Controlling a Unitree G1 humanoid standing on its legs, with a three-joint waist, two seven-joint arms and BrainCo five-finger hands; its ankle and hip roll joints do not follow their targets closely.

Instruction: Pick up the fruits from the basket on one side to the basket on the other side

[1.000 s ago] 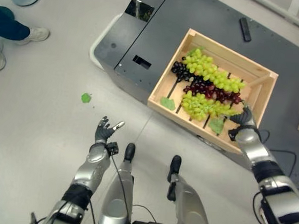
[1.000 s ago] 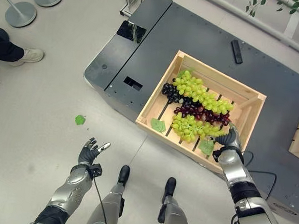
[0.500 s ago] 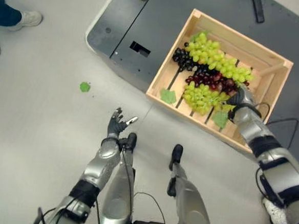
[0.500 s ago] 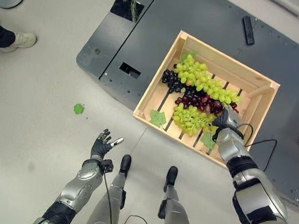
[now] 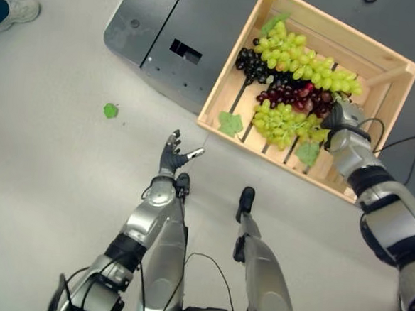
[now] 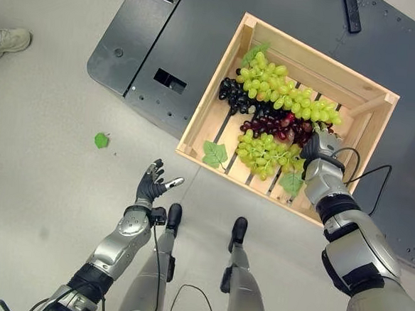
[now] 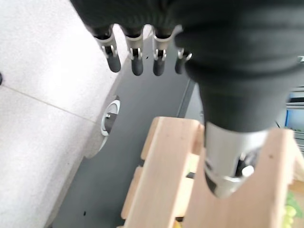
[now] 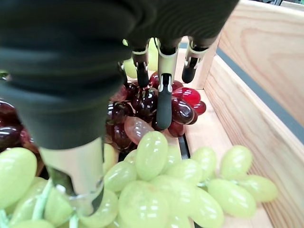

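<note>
The right robot hand [image 6: 323, 146] is held with fingers extended, unclenched, over red grapes [image 8: 142, 107] and green grapes [image 6: 263, 149] lying in the wooden crate [image 6: 355, 87] on the dark counter [image 6: 202, 27]. The left robot hand [image 6: 151, 186] is spread above the floor [image 6: 34, 186], released.

Head stereo pair looks down; the right wrist camera sits close over the crate [image 5: 308, 91].

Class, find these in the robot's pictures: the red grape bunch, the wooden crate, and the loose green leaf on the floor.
red grape bunch [image 6: 275, 125], right eye view, middle of the cluster.
wooden crate [image 6: 320, 69], right eye view, far wall.
green leaf [image 6: 101, 140], right eye view, centre of the leaf.
</note>
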